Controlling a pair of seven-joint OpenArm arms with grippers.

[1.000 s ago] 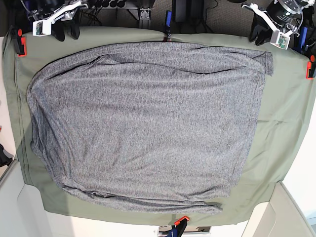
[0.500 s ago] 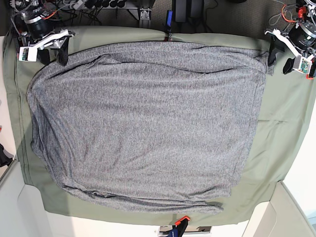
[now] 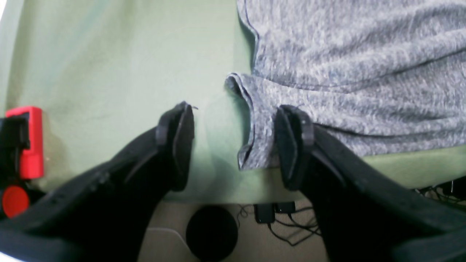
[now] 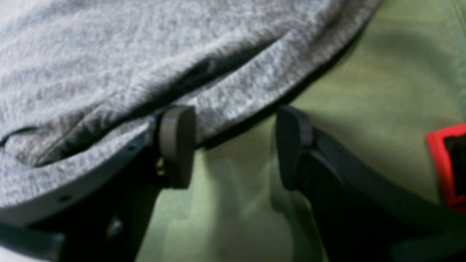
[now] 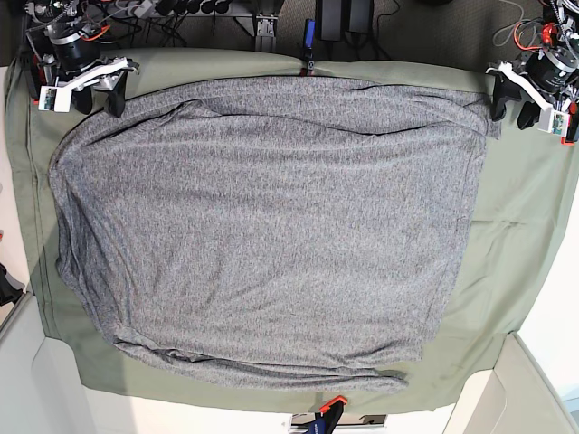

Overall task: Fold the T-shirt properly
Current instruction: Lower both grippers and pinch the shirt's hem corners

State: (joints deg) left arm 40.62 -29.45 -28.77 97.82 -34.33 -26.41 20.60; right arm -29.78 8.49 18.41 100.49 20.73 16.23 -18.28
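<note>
Taking both far corners together is the step: the T-shirt (image 5: 262, 226) lies spread flat across the green surface (image 5: 516, 235). The left gripper (image 3: 235, 145), jaws released, straddles the hem corner at 2 o'clock; the right gripper (image 4: 233, 145), also released, straddles the edge at 10 o'clock. Both should press low to pinch every layer before closing.

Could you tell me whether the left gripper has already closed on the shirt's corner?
No, the left gripper stands open around the shirt corner.

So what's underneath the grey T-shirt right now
The T-shirt lies spread on an olive-green table cloth, which shows around its edges. Whatever is beneath its middle is covered, so nothing more can be told there.
</note>
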